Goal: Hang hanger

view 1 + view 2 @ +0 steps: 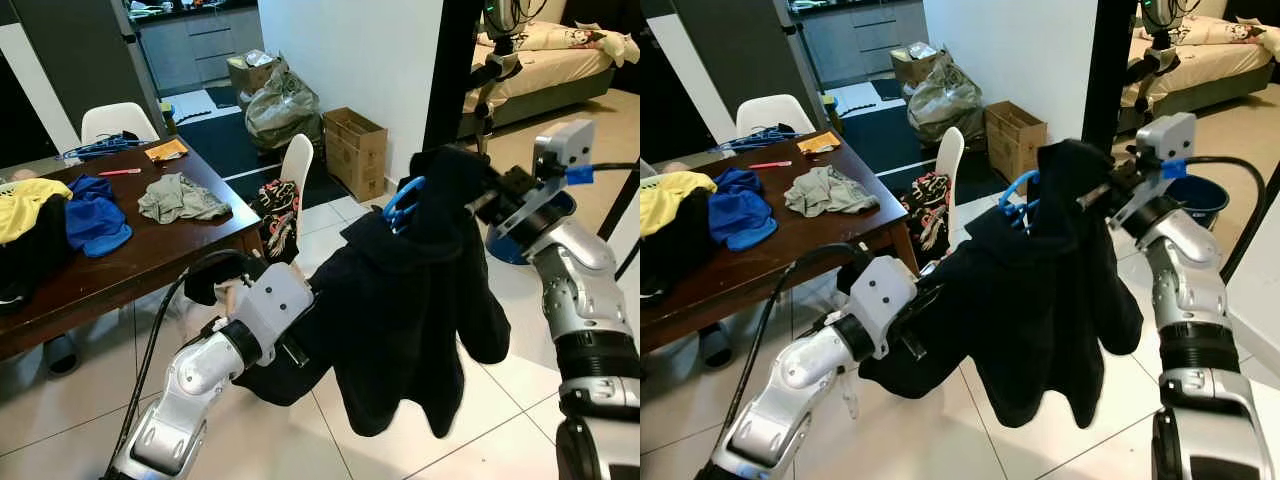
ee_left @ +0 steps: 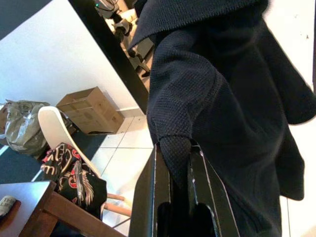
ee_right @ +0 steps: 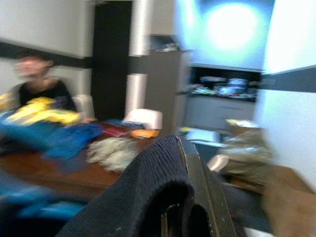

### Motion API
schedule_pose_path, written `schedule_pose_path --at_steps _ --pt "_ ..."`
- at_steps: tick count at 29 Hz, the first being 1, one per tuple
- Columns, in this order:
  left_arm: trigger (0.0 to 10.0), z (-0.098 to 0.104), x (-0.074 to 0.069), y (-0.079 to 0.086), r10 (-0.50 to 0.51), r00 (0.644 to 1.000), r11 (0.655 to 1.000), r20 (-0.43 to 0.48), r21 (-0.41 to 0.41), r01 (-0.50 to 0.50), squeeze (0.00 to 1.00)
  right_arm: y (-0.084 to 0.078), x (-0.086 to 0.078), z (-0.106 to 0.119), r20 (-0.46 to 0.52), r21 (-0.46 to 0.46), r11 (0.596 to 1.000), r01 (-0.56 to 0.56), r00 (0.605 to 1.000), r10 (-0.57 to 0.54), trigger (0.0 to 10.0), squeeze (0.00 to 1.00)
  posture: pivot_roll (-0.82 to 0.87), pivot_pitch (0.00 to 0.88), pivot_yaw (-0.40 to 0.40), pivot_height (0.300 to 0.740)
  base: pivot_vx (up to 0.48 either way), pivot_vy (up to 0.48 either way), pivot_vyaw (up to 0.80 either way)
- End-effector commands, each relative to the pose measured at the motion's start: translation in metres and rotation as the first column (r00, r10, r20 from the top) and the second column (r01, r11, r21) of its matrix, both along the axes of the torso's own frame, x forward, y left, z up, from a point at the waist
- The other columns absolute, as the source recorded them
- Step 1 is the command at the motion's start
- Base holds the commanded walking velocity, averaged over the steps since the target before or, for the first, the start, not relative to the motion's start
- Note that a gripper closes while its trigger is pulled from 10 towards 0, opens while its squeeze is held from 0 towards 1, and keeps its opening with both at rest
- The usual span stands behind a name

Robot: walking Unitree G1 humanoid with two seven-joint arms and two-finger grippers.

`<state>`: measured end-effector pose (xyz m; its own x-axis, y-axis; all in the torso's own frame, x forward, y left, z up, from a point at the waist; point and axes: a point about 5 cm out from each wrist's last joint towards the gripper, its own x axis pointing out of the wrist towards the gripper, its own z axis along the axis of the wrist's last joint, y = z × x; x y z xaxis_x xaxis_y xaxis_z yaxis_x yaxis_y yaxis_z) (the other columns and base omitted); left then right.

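A black sweater (image 1: pixel 400 310) hangs on a blue hanger (image 1: pixel 403 205), whose hook pokes out at the neck. My right gripper (image 1: pixel 1095 190) holds it up by one shoulder, with the fabric draped over the fingers (image 3: pixel 197 168). Lower down, my left gripper (image 2: pixel 175 148) is shut on a fold of the sweater's sleeve or hem, its white wrist (image 1: pixel 275 300) close against the cloth. The sweater hangs in the air over the tiled floor between both arms.
A wooden table (image 1: pixel 150 255) with blue, yellow and grey clothes stands to the left, with white chairs (image 1: pixel 297 160) beside it. A blurred person sits behind the table (image 3: pixel 42 84). A black pillar (image 1: pixel 450 70), cardboard box (image 1: pixel 357 150), bags, bed and blue bucket (image 1: pixel 1200 200) lie ahead.
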<state>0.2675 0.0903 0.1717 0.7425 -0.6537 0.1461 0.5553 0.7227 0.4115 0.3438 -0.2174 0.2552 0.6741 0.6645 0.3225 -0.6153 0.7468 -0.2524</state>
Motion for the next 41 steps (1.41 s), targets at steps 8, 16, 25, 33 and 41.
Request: schedule_pose_path --at_steps 8,16,25,33,41 --pt "10.0 0.005 0.001 0.003 0.006 1.000 1.000 0.019 -0.018 -0.006 0.00 0.011 -0.006 -0.025 -0.069 -0.157 0.985 -0.077 0.995 0.067 0.0 0.00 -0.02 0.000 0.061 0.740 0.000 0.000 0.00" --pt "10.0 0.008 0.004 0.007 0.022 0.999 1.000 0.037 -0.013 -0.022 0.00 -0.009 -0.008 -0.036 -0.115 -0.224 0.974 0.021 0.992 -0.048 0.0 0.00 -0.01 0.000 0.065 0.740 0.000 0.000 0.00" --pt "10.0 0.009 0.006 0.010 0.045 0.998 0.999 0.045 -0.016 -0.045 0.00 -0.016 -0.026 -0.039 -0.172 -0.150 0.983 -0.107 0.982 0.081 0.0 0.00 -0.02 0.000 0.065 0.740 0.000 0.000 0.00" --pt "10.0 0.009 0.008 0.009 0.060 0.997 0.998 0.052 -0.024 -0.059 0.00 0.003 -0.040 -0.055 -0.238 -0.144 0.952 -0.270 0.943 0.232 0.0 0.00 -0.02 0.000 0.064 0.740 0.000 0.000 0.00" --pt "10.0 0.011 0.008 0.008 0.040 0.998 0.999 0.042 -0.039 -0.038 0.00 0.012 -0.033 -0.052 -0.233 -0.097 0.965 -0.246 0.948 0.218 10.0 0.55 -0.02 0.000 0.065 0.740 0.000 0.000 0.00"
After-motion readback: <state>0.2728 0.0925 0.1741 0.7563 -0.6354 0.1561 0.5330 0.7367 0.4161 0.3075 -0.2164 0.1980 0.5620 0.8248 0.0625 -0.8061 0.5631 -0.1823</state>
